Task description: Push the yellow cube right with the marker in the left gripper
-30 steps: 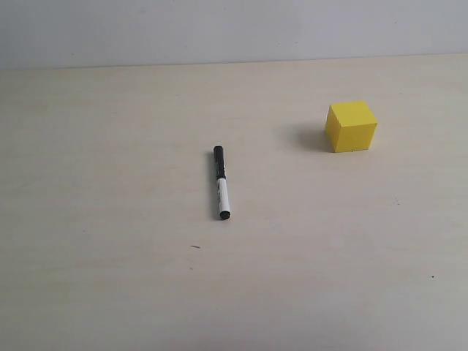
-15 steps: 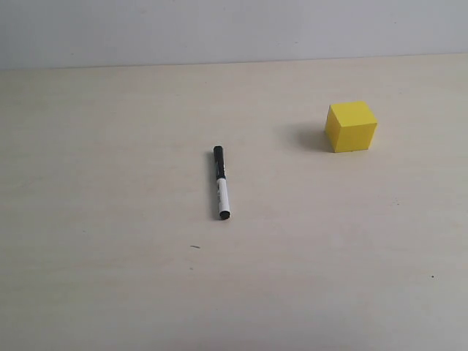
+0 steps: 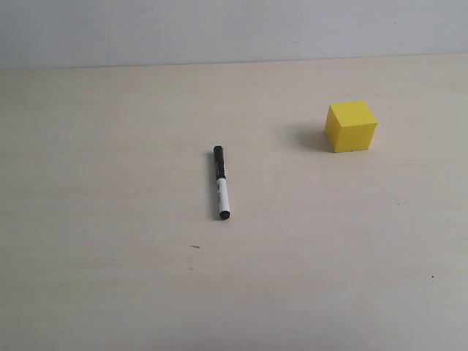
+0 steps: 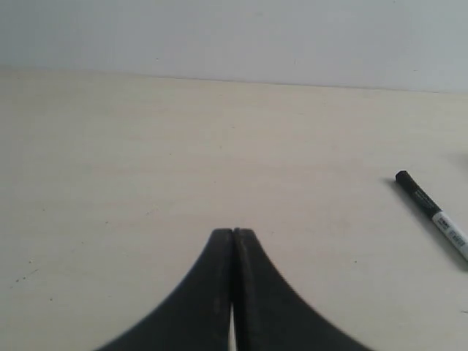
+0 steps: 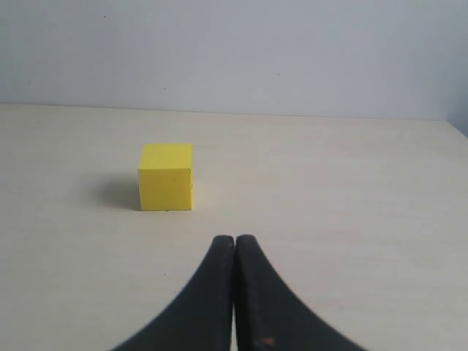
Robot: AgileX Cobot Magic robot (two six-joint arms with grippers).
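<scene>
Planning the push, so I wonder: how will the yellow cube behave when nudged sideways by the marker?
The yellow cube sits flat, as wide as tall, so it will likely slide rather than tip. With flat faces it should not roll; an off-centre push may turn it.

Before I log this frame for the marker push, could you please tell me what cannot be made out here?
Left wrist view: the marker has its white end cut off by the picture's edge.
Exterior view: the marker's print is too small to read.
Wrist views: only the tips of the left gripper and right gripper show, shut; the exterior view shows neither.
The yellow cube hides its own far faces.
</scene>
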